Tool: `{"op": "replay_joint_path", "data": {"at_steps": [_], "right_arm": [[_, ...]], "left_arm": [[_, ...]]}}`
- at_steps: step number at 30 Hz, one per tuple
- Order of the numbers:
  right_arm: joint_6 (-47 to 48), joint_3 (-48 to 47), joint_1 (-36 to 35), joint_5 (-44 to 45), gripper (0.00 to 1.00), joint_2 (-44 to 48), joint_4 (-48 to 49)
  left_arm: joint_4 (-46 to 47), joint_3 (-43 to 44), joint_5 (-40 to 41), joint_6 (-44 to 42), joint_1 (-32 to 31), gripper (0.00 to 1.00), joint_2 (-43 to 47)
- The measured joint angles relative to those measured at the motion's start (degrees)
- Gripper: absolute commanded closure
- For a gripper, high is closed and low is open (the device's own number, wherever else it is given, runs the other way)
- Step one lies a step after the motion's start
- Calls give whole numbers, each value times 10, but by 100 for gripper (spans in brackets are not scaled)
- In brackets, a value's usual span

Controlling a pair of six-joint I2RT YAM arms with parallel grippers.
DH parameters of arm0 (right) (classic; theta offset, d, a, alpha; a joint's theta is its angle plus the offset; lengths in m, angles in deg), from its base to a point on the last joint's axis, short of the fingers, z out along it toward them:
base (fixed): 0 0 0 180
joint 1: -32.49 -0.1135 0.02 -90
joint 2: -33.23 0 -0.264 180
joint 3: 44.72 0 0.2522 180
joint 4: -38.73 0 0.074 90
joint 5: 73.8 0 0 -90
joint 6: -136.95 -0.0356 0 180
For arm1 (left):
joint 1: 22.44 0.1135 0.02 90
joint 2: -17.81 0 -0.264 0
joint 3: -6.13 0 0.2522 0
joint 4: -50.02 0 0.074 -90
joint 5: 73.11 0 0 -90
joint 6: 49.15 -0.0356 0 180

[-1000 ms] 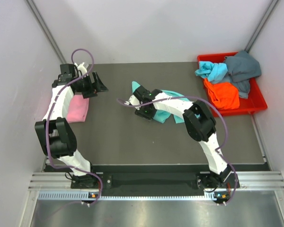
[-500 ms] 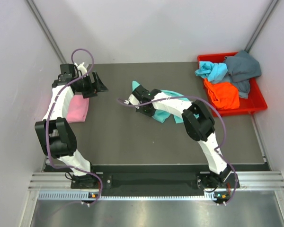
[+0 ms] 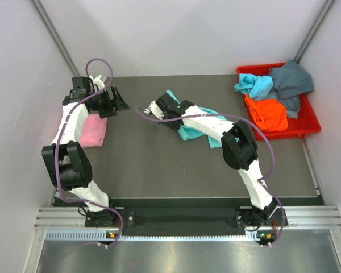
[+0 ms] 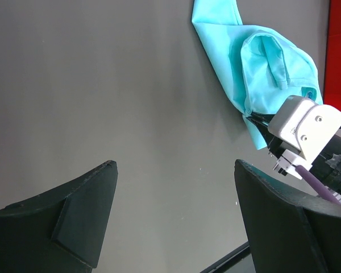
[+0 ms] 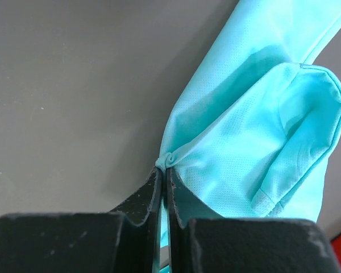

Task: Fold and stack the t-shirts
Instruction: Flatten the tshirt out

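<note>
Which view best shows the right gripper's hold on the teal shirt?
Right wrist: the right gripper is shut on a pinched edge of the teal shirt. In the top view the arm covers the pinch; the left wrist shows mostly table.

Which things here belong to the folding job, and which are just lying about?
Job: teal t-shirt, pinched in the right gripper; pink t-shirt; light blue t-shirt; orange t-shirt; grey-blue t-shirt.
Just there: red bin, holding the last three.

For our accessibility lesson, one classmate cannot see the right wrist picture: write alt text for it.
Two black jaws, shut, pinch a bunched edge of a teal t-shirt, which spreads up and right over a grey table.
</note>
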Motion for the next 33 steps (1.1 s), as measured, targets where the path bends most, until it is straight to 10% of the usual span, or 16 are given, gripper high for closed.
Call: {"op": "replay_joint_path", "data": {"at_steps": [4, 19, 27, 33], "right_arm": [[-1, 0, 0, 3, 84, 0, 0], [-1, -5, 0, 14, 72, -25, 4], [-3, -12, 0, 9, 100, -33, 2], [0, -40, -1, 20, 71, -32, 10]], "left_arm": [[0, 0, 0, 0, 0, 12, 0], [0, 0, 0, 0, 0, 12, 0], [0, 0, 0, 0, 0, 12, 0], [0, 0, 0, 0, -1, 12, 0]]}}
